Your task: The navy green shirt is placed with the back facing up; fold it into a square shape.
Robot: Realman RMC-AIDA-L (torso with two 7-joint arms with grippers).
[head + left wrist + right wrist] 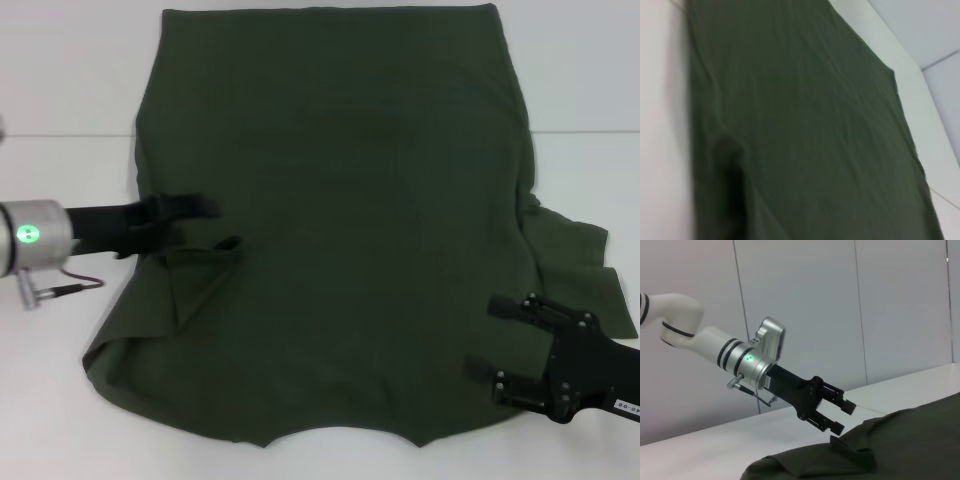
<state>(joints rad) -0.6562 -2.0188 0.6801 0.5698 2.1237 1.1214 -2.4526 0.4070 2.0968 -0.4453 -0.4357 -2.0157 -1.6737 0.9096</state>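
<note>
The left gripper (214,225) reaches in over the shirt's left edge, about halfway along the garment's length. Its two black fingers (192,205) are spread apart with nothing between them, and the right wrist view shows them hanging just above the cloth, not touching it. A green light glows on that arm's silver wrist.

The navy green shirt (340,230) lies flat on the white table (70,80) and fills most of the space in front of the robot. Its long axis runs away from the robot: the curved neckline sits at the near edge and the straight hem at the far edge. The left sleeve is folded in over the body, leaving a raised crease beside the left gripper. The right sleeve sticks out flat past the body's right edge.

The right gripper (484,337) hovers at the shirt's near right corner, beside that sleeve. Its fingers are also parted and hold nothing.

The table is plain, matte white. Behind it stand pale grey wall panels (800,305) with thin vertical seams.
</note>
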